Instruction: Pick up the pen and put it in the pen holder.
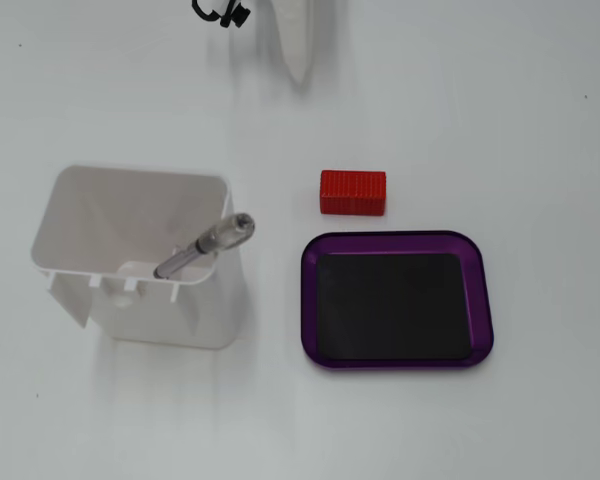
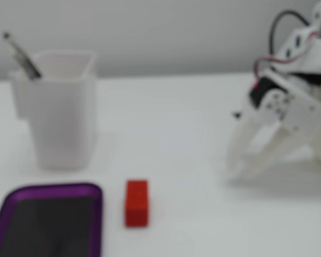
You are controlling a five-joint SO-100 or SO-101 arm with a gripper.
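Note:
A silver-grey pen (image 1: 206,244) stands tilted inside the white pen holder (image 1: 90,215), its top end leaning over the holder's right rim. In the other fixed view the pen (image 2: 21,56) sticks out of the holder (image 2: 61,107) at the left. My white gripper (image 2: 255,163) rests at the right, away from the holder, its two fingers nearly shut and empty, tips near the table. In the top-down fixed view only one fingertip (image 1: 298,50) shows at the top edge.
A red ribbed block (image 1: 353,192) lies right of the holder. A purple tray (image 1: 397,238) with a black inside lies below the block. Both also show in the low fixed view: block (image 2: 136,202), tray (image 2: 48,191). The table is white.

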